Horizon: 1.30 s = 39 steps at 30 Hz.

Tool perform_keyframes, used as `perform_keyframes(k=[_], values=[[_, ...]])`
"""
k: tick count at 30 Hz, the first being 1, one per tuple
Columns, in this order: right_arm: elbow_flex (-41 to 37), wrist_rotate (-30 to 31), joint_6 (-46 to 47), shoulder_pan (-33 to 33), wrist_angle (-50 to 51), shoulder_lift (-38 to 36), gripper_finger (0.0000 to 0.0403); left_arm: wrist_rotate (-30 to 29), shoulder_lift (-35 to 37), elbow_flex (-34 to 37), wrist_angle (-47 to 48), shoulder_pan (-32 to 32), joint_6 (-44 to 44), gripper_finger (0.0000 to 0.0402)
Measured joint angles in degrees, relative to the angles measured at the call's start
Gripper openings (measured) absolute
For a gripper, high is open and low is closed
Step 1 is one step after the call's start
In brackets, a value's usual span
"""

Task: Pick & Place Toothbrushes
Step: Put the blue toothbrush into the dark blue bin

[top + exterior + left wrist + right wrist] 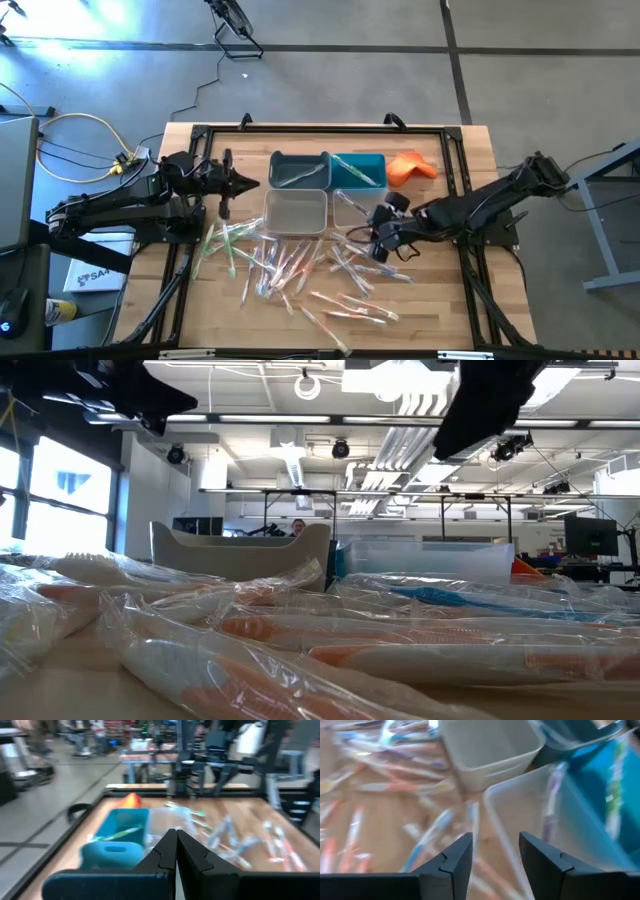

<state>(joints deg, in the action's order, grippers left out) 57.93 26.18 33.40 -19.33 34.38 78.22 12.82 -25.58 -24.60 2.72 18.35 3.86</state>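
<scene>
Beside the table, a box (88, 276) reads "SA…"; left hand (252, 183) clenched empty, right hand (378, 238) parted over toothbrushes (300, 265).

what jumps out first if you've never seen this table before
The heap of wrapped toothbrushes strewn across the middle and front of the table. Behind it sit four small bins, an orange cloth to their right. The right gripper hangs open over the pile's right edge; the left gripper waits shut, left of the bins.
</scene>
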Motion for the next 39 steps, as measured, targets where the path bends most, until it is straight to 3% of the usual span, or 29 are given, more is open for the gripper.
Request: perform_keyframes(k=[7,10,20,24,29,34,39], values=[[0.00,-0.80,-7.96,10.23,-0.61,0.00,0.0122,-13.70,-0.16,0.02,-0.07,0.00,0.75,0.0003],[0.00,-3.59,-12.17,15.80,-1.17,0.00,0.0104,-16.27,-0.18,0.02,-0.02,0.02,2.02,0.0003],[0.00,-12.39,-29.17,33.91,-11.60,0.00,0.0051,-16.50,-0.18,0.02,1.71,0.02,5.79,0.0003],[0.00,-13.10,-34.56,41.13,-15.50,0.00,0.0041,-16.61,-0.18,0.02,1.94,0.02,9.09,0.0003],[0.00,-15.04,-32.23,48.02,-19.53,0.00,0.0031,-16.61,-0.18,0.02,1.81,0.02,11.43,0.0003],[0.00,-21.36,-26.23,50.86,-20.25,0.00,0.0023,-16.61,-0.18,0.02,2.00,0.02,11.24,0.0003],[0.00,-24.72,-25.67,51.25,-20.25,0.00,0.0023,-16.28,-0.16,0.02,4.21,0.02,4.49,0.0003]])
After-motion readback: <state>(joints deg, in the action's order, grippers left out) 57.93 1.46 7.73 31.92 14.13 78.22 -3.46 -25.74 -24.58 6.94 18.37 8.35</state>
